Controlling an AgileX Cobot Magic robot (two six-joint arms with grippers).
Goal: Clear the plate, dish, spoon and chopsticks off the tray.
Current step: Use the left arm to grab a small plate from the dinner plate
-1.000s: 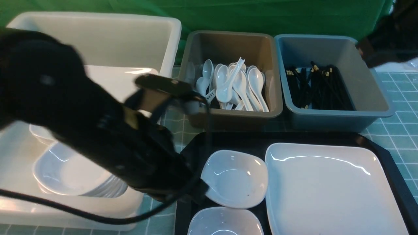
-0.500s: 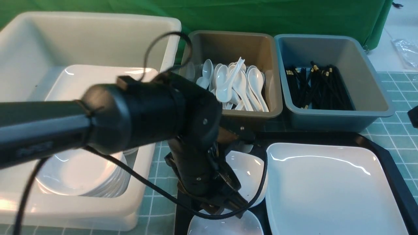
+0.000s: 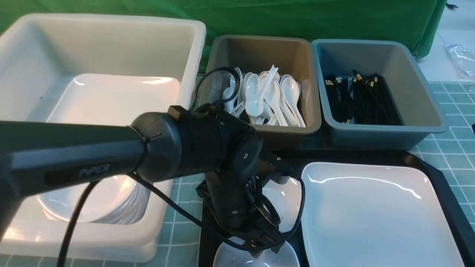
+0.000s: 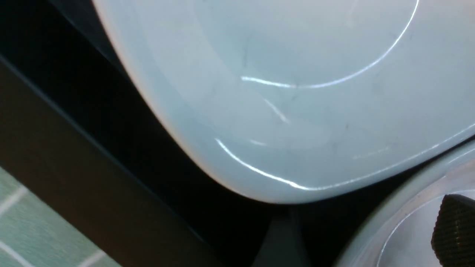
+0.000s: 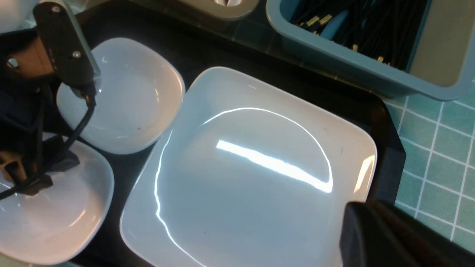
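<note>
The left arm [image 3: 74,155] reaches in from nine o'clock, wrist bent steeply downward, the left tool [image 3: 261,246] with jaws spread apart; the right tool [image 5: 371,230] has jaws pressed together.

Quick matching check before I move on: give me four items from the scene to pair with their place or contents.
Items:
1. plate
2. grey-brown tub
3. blue-grey tub
4. white bin

Place or contents:
a. holds chopsticks
b. lies on the tray
c. holds stacked dishes
d. holds spoons

Pairs: 1-b, 2-d, 3-a, 4-c.
</note>
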